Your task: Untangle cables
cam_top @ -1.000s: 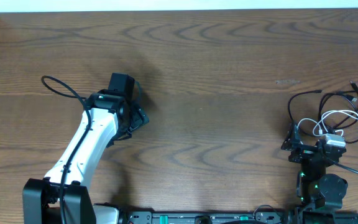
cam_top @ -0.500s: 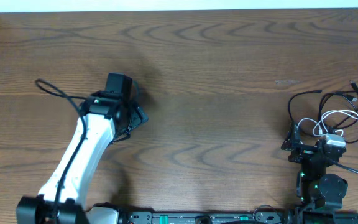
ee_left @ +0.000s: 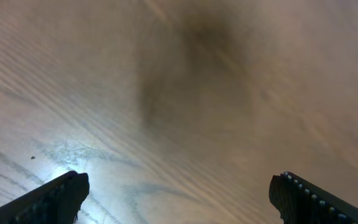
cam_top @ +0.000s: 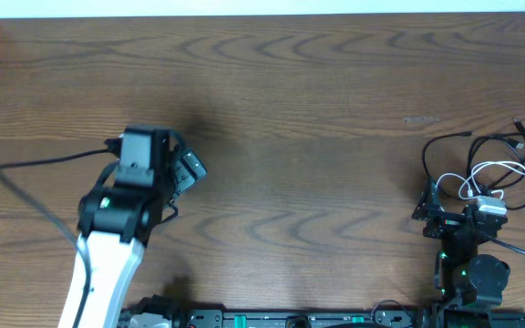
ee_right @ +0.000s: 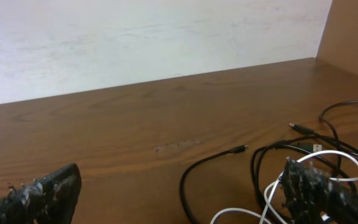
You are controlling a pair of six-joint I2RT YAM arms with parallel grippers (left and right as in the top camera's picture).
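Cables (cam_top: 495, 167) lie tangled at the spread right fingers (ee_right: 319, 190), far from the spread left fingers (ee_left: 55, 198).

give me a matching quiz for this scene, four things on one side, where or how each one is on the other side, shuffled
Things:
1. left gripper
2. right gripper
3. white cable
4. black cable

Place or state:
a. small pale loop close to the right gripper
b. open over the bare table, far from both cords
c. dark loops spreading wider than the pale one
d. open, right at the tangle

Pairs: 1-b, 2-d, 3-a, 4-c
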